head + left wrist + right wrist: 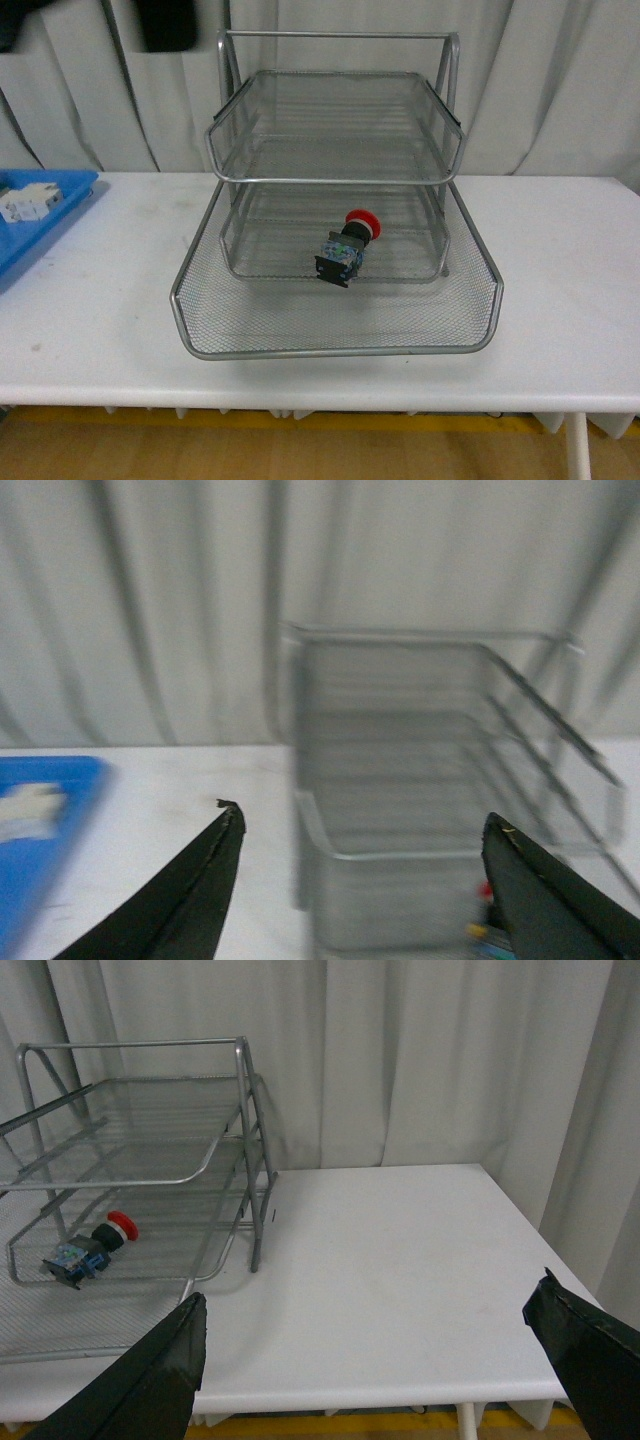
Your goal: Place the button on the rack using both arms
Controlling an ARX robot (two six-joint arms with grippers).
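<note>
Although only a blurred part of one arm shows in the front view, each wrist view carries its own pair of dark fingers. The left end effector [360, 813] is spread wide, its fingers [195, 895] far apart with nothing between them; that view is blurred. The right end effector [371, 1290] is likewise wide and empty, hanging above the counter [560, 300] near its front edge, to the right of the rack [335, 40].

Beyond the left end effector stands the rack, seen from its front left. From the right wrist view the rack lies off to one side, well apart from the fingers.

The button [350, 245] lies on its side inside the rack, about midway across. Its red cap points toward the back and slightly right, and its black-and-blue body points toward the front. It seems to rest in the middle tray [260, 275], with its body at that tray's front rim. The top tray [330, 180] sits above it, and the bottom tray [330, 351] is pulled forward, well out past the other two.

At the counter's left edge, well apart from the rack, lies a blue tray [55, 220] with a white part [28, 201] in it. A pale curtain [540, 90] hangs behind everything
</note>
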